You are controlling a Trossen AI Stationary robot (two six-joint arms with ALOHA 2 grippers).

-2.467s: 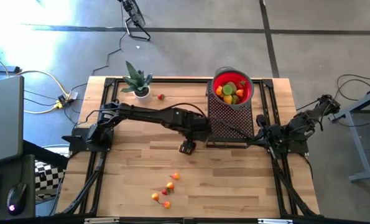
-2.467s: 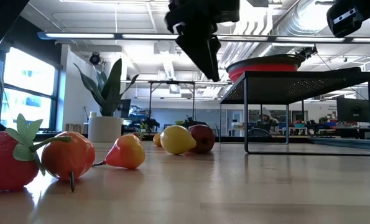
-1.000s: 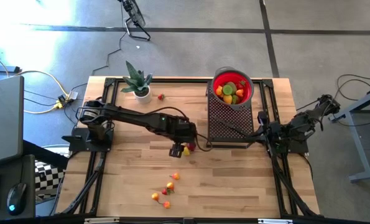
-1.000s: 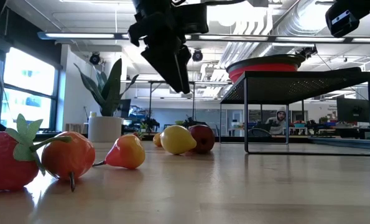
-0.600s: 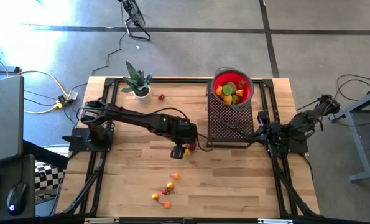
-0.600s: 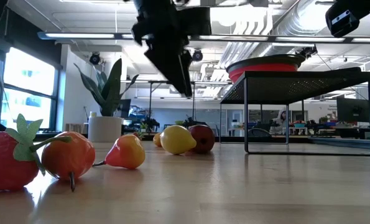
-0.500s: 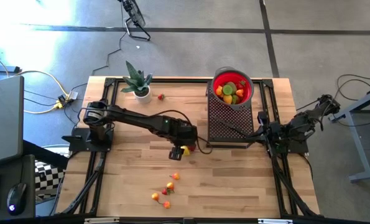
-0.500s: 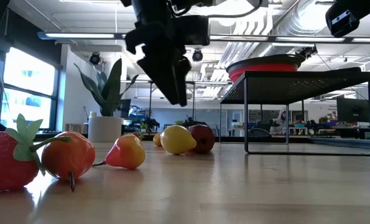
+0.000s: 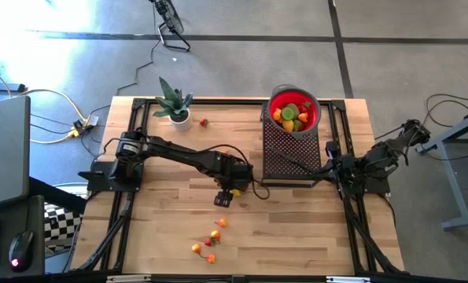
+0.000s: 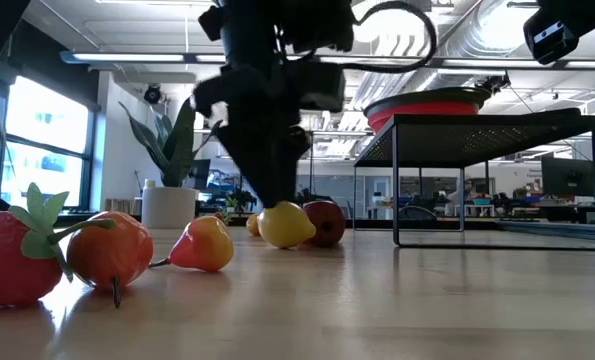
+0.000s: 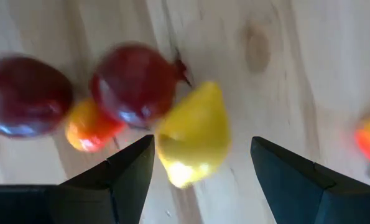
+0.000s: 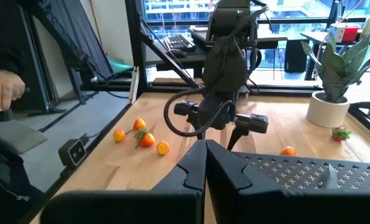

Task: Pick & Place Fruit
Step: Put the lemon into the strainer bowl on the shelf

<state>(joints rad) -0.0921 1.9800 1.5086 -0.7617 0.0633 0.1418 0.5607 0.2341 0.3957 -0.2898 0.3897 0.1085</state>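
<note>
My left arm stretches across the table, its left gripper (image 9: 224, 197) lower than a moment ago, fingers spread astride the yellow fruit (image 11: 192, 140) beside two dark red fruits (image 11: 135, 84). No readable writing anywhere. More fruit fills the red bowl (image 9: 294, 112). My right gripper (image 12: 204, 163) stays pressed together by the right edge.

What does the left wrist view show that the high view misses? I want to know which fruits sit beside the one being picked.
Only the left wrist view: two dark red fruits and a small orange fruit clustered against the yellow fruit, which lies between the open fingers. Only the high view: the red bowl of fruit on the black rack, the potted plant, and the parked right gripper. Both: the yellow fruit under the left gripper.
</note>
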